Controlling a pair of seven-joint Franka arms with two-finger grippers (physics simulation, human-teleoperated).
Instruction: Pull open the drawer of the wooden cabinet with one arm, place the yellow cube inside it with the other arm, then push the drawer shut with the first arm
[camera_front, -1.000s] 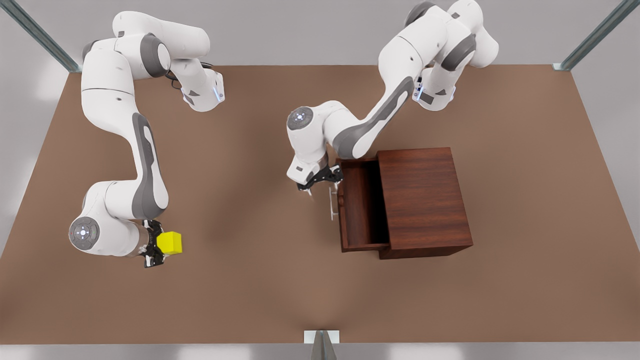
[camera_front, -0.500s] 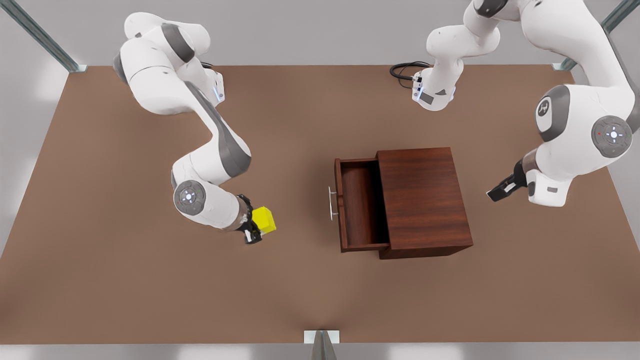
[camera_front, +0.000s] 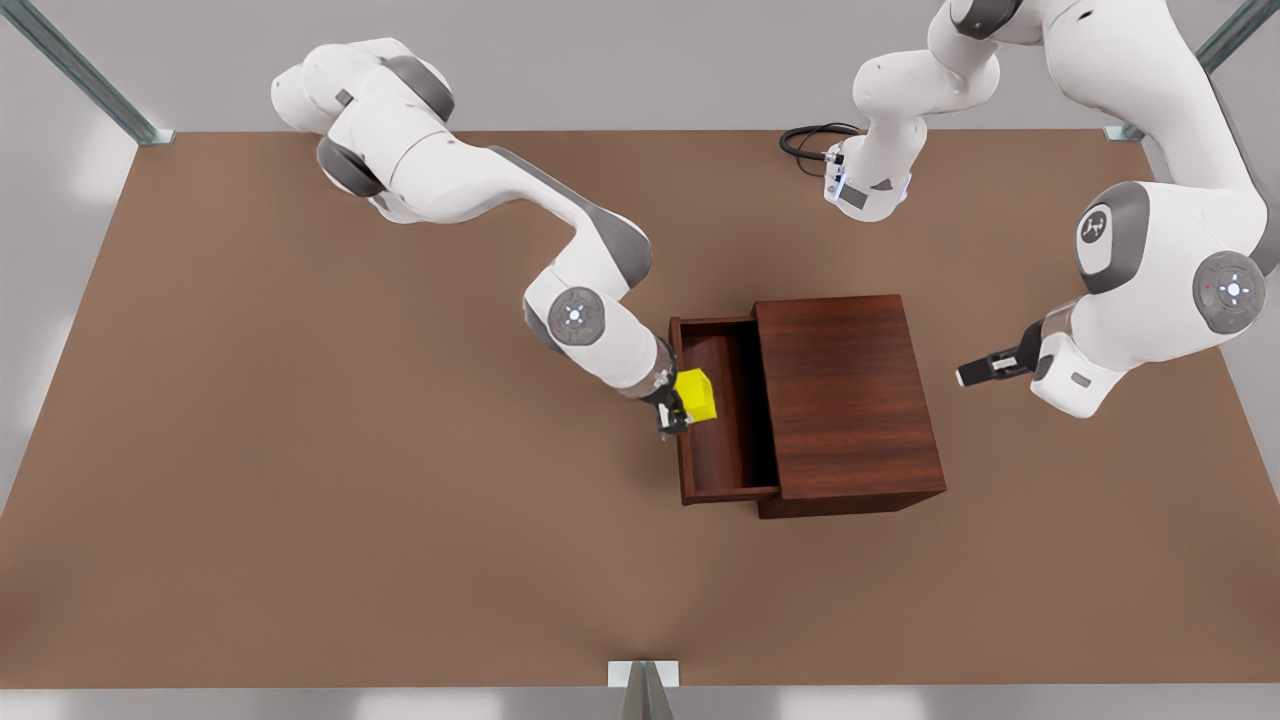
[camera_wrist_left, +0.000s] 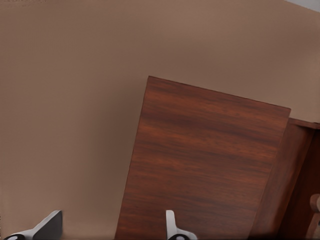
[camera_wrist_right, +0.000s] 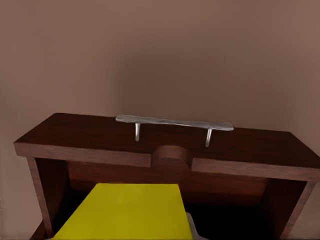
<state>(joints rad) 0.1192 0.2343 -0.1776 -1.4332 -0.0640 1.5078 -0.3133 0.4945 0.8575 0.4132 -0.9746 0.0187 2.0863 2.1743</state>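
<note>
yellow cube (camera_front: 696, 394) carried over open drawer (camera_front: 725, 480)

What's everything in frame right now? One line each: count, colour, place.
Boxy dark reddish-brown wooden cabinet: 1, reddish-brown, on the table toward the front view's right of centre.
Reddish-brown wooden drawer tray: 1, reddish-brown, pulled open toward the front view's left.
Slim silver bar handle: 1, silver, on the drawer's front panel.
Small bright yellow cube: 1, yellow, over the open drawer, held at its front edge.
Flat brown table: 1, brown, beneath everything.
Black cable: 1, black, by the far arm base on the front view's right.
Right tool: 1, black fingers, shut on the cube at the drawer.
Left tool: 1, open, waiting off the cabinet's side on the front view's right.
</note>
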